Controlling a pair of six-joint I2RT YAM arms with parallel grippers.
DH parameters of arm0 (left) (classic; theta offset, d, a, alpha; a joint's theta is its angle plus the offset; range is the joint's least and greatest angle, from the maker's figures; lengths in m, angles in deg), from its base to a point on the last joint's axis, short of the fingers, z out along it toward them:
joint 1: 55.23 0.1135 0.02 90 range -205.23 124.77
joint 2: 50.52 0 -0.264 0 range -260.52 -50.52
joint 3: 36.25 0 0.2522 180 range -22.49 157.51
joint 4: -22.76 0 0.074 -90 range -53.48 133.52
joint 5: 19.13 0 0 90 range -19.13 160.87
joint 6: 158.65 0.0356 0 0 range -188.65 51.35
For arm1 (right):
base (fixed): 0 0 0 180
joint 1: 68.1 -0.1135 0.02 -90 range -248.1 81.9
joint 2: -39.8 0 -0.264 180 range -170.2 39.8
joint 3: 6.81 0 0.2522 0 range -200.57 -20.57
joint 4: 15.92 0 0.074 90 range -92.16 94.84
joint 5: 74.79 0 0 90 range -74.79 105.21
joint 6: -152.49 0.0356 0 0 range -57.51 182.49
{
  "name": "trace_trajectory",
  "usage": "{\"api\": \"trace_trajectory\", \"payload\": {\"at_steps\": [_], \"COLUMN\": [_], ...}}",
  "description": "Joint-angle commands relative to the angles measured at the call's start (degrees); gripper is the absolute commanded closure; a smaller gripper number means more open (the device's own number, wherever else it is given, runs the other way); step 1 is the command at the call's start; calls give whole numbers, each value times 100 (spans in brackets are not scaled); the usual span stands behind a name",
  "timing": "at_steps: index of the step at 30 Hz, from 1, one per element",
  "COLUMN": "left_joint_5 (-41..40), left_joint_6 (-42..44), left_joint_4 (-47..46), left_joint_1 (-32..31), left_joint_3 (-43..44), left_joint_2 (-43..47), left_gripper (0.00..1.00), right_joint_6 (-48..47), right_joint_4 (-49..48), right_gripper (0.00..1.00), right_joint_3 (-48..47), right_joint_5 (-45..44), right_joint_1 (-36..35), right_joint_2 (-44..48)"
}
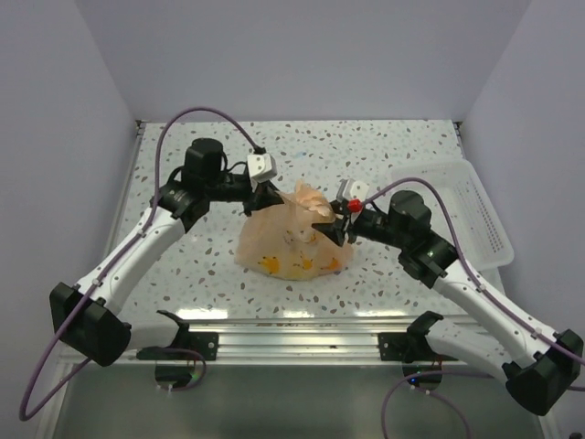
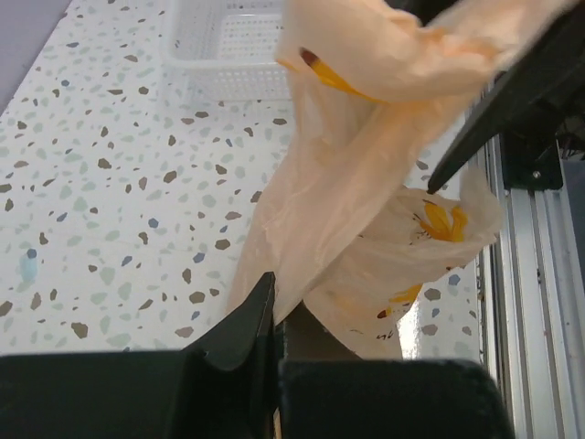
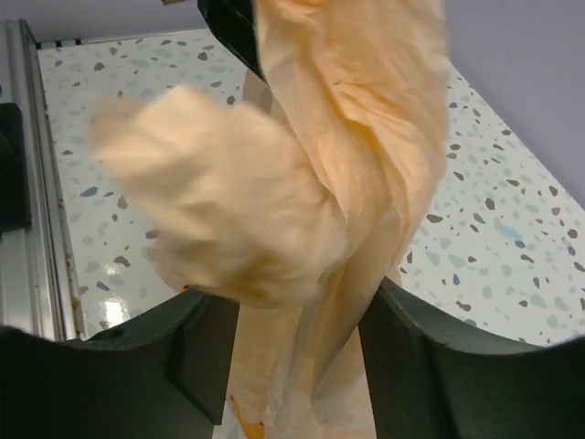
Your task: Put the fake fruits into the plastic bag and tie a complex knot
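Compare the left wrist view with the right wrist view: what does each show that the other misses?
Only the left wrist view: the white tray at the top, a clear view of the yellow print on the lower bulge of the plastic bag, and the left gripper shut on a strip of its film. Only the right wrist view: the view along the right gripper's open fingers, with bag film hanging between them beside a blurred bunch of film. Both: the right gripper's open fingers, the peach film drawn out long, the speckled table and the metal rail.
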Motion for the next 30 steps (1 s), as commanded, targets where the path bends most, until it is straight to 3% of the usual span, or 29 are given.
{"api": "trace_trajectory", "payload": {"at_steps": [1,4,10,21,23,24,30], "left_joint_5": [978,1208,1305,1392,1454,1428,1314], "left_joint_6": [1224,1866,2333,1130,571,314,-620], "left_joint_4": [1014,1577,1816,770,351,156,-452], "left_joint_1": [105,105,105,123,123,123,123], "left_joint_3": [380,397,204,-148,-296,-367,-456], "left_joint_2": [-15,-94,71,257,292,301,160], "left_gripper": [100,100,100,100,100,100,100], "right_joint_6": [89,54,106,-193,-175,-227,-324], "right_joint_4": [533,489,393,-336,-337,-276,-267], "right_gripper": [43,25,28,30,24,15,6], "right_joint_3": [-19,-81,-450,-599,-661,-739,-696], "right_joint_5": [-82,-11,357,1782,1790,1799,2019], "right_joint_1": [73,126,548,557,566,557,548], "right_joint_2": [30,-110,-515,-1042,-1130,-1174,-1122]}}
